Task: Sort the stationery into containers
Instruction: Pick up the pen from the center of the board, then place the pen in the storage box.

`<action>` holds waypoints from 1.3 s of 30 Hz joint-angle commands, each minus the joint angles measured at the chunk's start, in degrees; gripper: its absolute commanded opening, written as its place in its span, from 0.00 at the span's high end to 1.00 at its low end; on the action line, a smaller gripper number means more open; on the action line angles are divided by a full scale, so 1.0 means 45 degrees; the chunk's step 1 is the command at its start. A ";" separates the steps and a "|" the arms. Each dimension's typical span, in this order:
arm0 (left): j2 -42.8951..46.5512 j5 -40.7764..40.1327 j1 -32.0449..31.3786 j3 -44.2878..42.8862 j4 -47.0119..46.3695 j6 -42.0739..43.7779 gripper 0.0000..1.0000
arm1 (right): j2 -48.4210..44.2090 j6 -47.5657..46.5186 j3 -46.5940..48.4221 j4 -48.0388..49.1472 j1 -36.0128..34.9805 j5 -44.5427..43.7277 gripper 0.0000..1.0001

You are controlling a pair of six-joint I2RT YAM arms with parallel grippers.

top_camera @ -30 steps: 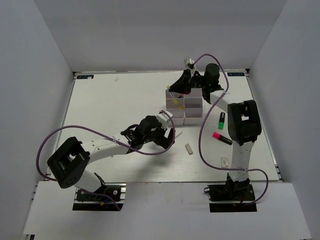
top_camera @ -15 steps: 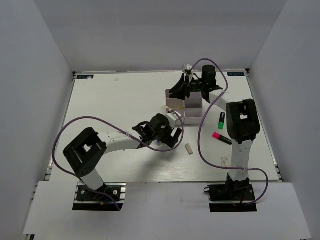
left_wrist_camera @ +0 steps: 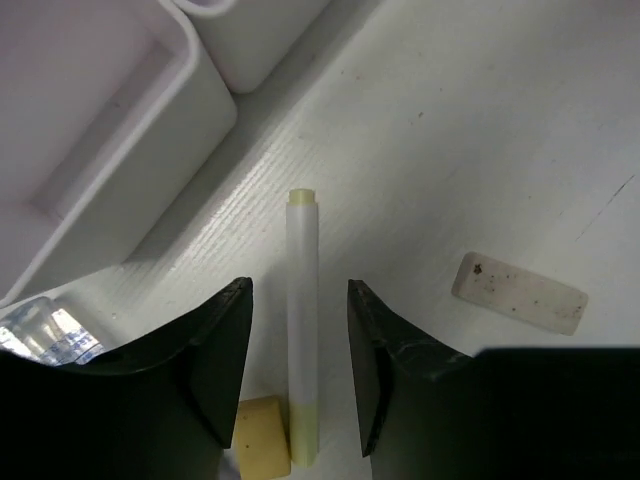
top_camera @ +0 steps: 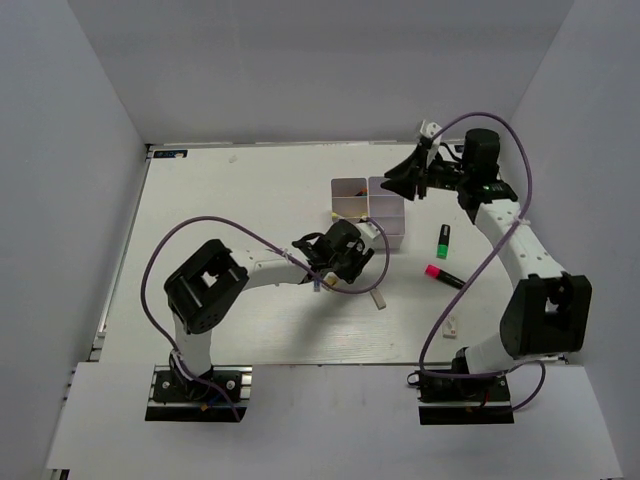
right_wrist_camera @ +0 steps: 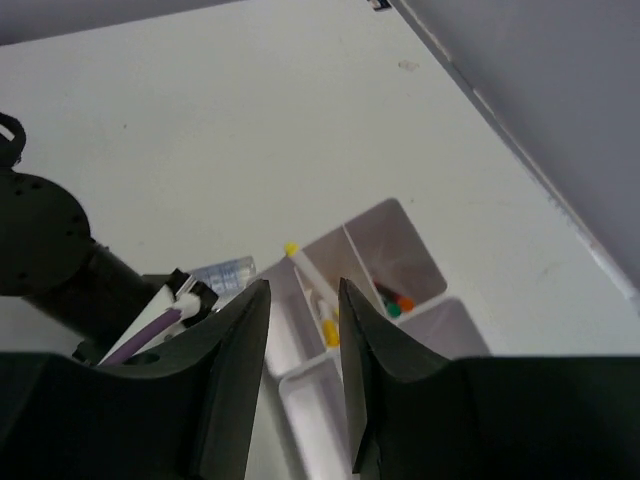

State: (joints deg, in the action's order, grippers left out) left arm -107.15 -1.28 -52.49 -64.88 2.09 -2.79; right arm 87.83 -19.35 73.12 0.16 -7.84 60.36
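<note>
In the left wrist view a white stick (left_wrist_camera: 302, 330) with pale yellow ends lies on the table between the jaws of my left gripper (left_wrist_camera: 300, 290). The jaws stand open, with a gap on each side of the stick. A tan eraser (left_wrist_camera: 262, 437) lies against the stick's near end, and a grey eraser (left_wrist_camera: 518, 292) lies to the right. The white tray (top_camera: 368, 205) stands just beyond my left gripper (top_camera: 352, 258). My right gripper (top_camera: 395, 180) hovers open and empty above the tray's back right. One tray (right_wrist_camera: 306, 371) compartment holds a yellow-tipped white stick (right_wrist_camera: 305, 270).
A green marker (top_camera: 441, 241) and a pink highlighter (top_camera: 443, 276) lie to the right of the tray. A small pale item (top_camera: 451, 327) rests nearer the right arm's base. Green and orange caps (right_wrist_camera: 393, 305) show in another compartment. A clear plastic piece (left_wrist_camera: 40, 330) sits by the tray's front.
My left gripper moved right to the tray's front, and its jaws narrowed around the white stick. My right gripper opened and swung up and to the right, still above the tray's back right.
</note>
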 commanded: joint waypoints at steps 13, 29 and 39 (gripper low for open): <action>-0.1831 -0.0907 -0.0914 -0.1947 0.2894 0.0072 0.71 | -0.3267 -0.0190 -0.3183 -0.2241 0.1331 -0.0796 0.52; 0.2227 -0.1163 -0.1110 -0.0876 0.0398 -0.1117 1.00 | -0.5884 0.0591 -0.5056 -0.3141 0.2462 -0.3414 0.21; 0.2954 -0.3349 0.0100 -0.0581 -0.2785 -0.1372 1.00 | -0.6920 0.0747 -0.6209 -0.2633 0.3069 -0.2886 1.00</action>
State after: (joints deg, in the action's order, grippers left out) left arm -92.79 -12.27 -54.39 -67.96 -5.26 -7.92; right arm 58.26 -15.27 45.87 -13.17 5.45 46.96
